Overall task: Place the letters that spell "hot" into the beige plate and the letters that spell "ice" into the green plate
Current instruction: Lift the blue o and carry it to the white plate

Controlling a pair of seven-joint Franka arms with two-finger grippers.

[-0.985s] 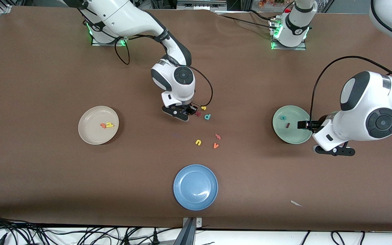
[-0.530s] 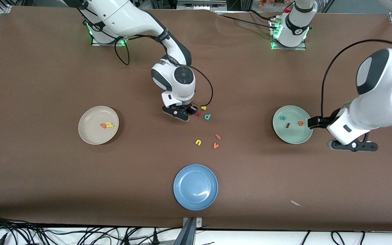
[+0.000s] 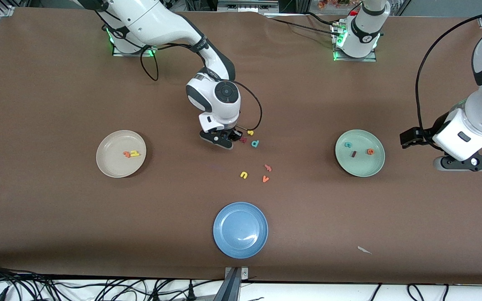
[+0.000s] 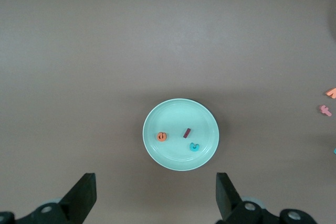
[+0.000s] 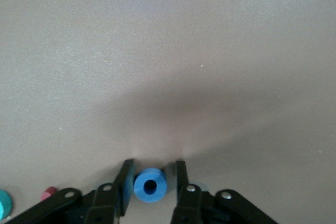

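Note:
My right gripper [image 3: 224, 140] is down at the table among the loose letters, its fingers either side of the blue o [image 5: 150, 185]. One finger touches the o and a narrow gap shows at the other. The beige plate [image 3: 115, 169] holds the orange t [image 3: 127, 154] and the yellow h [image 3: 134, 154]. In the green plate [image 3: 360, 168] lie the teal c [image 3: 348, 144], the maroon i [image 3: 353, 154] and the orange e [image 3: 370, 151]. My left gripper [image 4: 156, 198] hangs wide open and empty above bare table, beside the green plate toward the left arm's end.
A blue plate [image 3: 240, 230] stands near the front edge. Close to my right gripper lie a yellow s [image 3: 250, 133], a dark red letter [image 3: 243, 140] and a teal d [image 3: 255, 144]. Nearer the camera are a yellow u [image 3: 244, 175], a pinkish letter [image 3: 268, 168] and an orange v [image 3: 265, 179].
My left arm has drawn away from over the green plate toward its own end of the table, and the orange e now lies uncovered in the plate. The right arm has stayed put.

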